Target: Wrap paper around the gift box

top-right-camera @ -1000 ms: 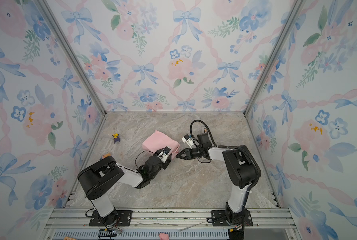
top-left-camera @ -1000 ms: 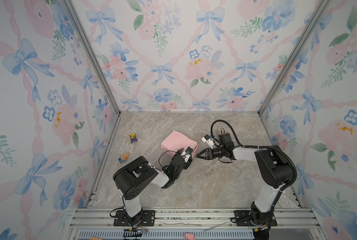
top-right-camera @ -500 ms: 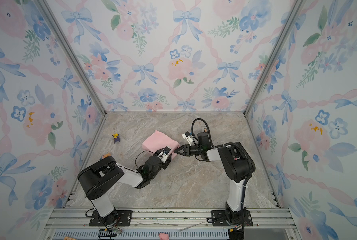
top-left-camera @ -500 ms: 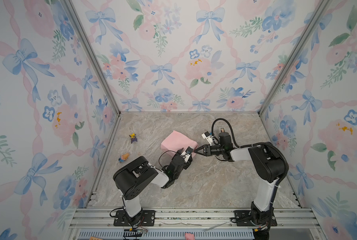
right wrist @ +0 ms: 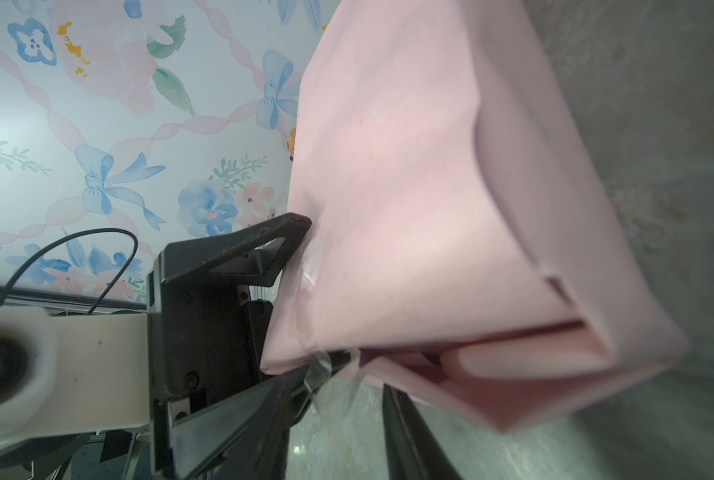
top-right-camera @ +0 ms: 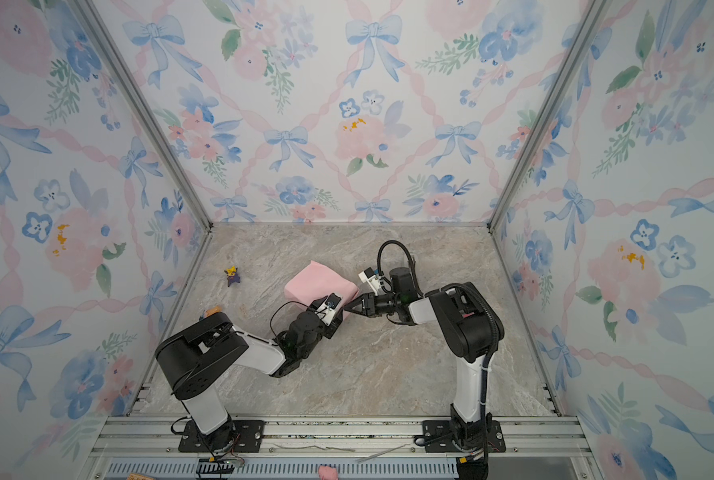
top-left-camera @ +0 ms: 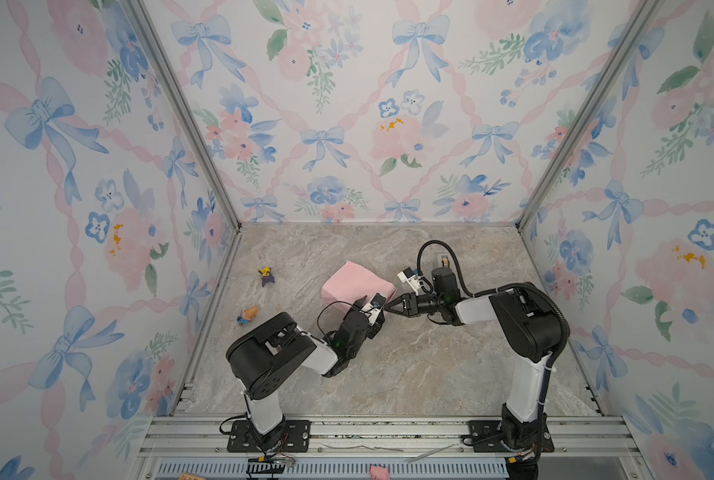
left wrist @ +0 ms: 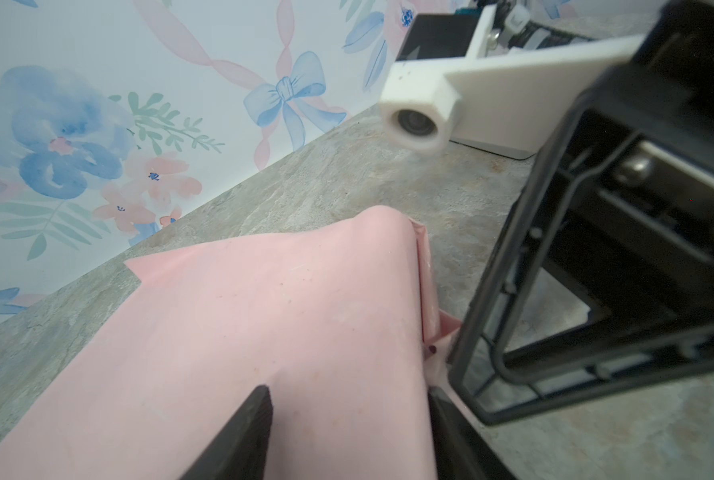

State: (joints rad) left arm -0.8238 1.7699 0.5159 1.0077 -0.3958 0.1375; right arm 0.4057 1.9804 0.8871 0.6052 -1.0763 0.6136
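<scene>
The gift box is hidden inside the pale pink paper (top-left-camera: 355, 282) (top-right-camera: 320, 282), which is folded round it into a parcel on the marble floor. My left gripper (top-left-camera: 368, 300) (top-right-camera: 324, 300) is clamped on the parcel's near edge. In the left wrist view its gripper (left wrist: 349, 399) has one finger on the top face and one at the side. My right gripper (top-left-camera: 388, 305) (top-right-camera: 347, 308) points at the parcel's right end. In the right wrist view its gripper (right wrist: 334, 380) stands open just below the folded end flaps, where a scrap of clear tape (right wrist: 320, 365) hangs.
Two small toy figures (top-left-camera: 266, 276) (top-left-camera: 248, 314) lie by the left wall. A small grey tape dispenser (top-left-camera: 442, 261) stands behind the right wrist. Floral walls close in the floor on three sides. A pink scrap (top-left-camera: 378, 471) lies on the front rail.
My right gripper has moved left, from a gap away to the parcel's right end beside the left gripper. The left arm and the parcel have stayed put.
</scene>
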